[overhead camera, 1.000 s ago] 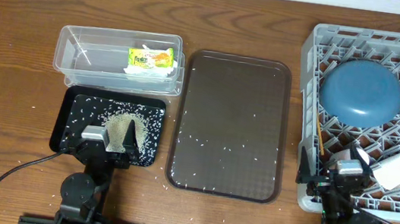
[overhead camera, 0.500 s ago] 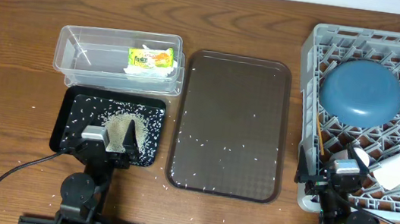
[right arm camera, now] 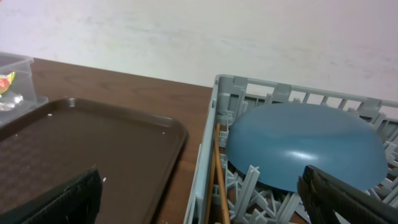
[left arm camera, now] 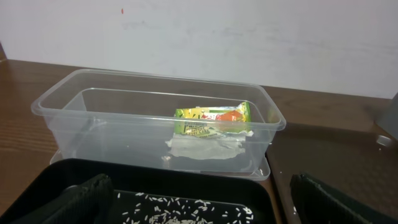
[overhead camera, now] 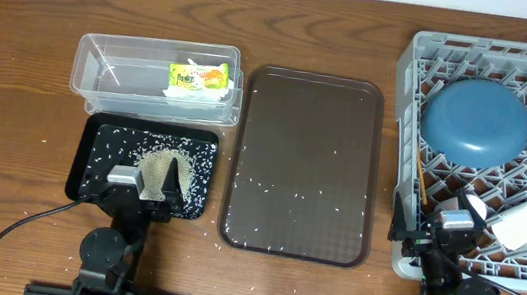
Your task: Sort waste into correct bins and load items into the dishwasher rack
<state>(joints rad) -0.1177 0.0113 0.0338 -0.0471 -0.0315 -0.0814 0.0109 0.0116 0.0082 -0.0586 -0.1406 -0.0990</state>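
Note:
The clear bin (overhead camera: 111,73) holds the green-yellow-orange snack wrapper (overhead camera: 199,76) lying on the white tissue (overhead camera: 199,94); both show in the left wrist view, wrapper (left arm camera: 214,118) and tissue (left arm camera: 205,147). The black bin (overhead camera: 95,162) holds a rice pile (overhead camera: 156,163). My left gripper (overhead camera: 144,191) is open and empty over that bin's near edge (left arm camera: 202,211). The grey rack (overhead camera: 410,105) holds the blue bowl (overhead camera: 475,120), chopsticks (overhead camera: 422,184) and a white cup (overhead camera: 523,223). My right gripper (overhead camera: 442,233) is open and empty at the rack's near-left corner (right arm camera: 202,205). The pink cup is hidden.
The dark brown tray (overhead camera: 309,123) lies between the bins and the rack, with scattered rice grains (overhead camera: 274,184) on it. More grains lie on the wooden table near the black bin. In the right wrist view the chopsticks (right arm camera: 219,174) lean inside the rack wall (right arm camera: 205,168).

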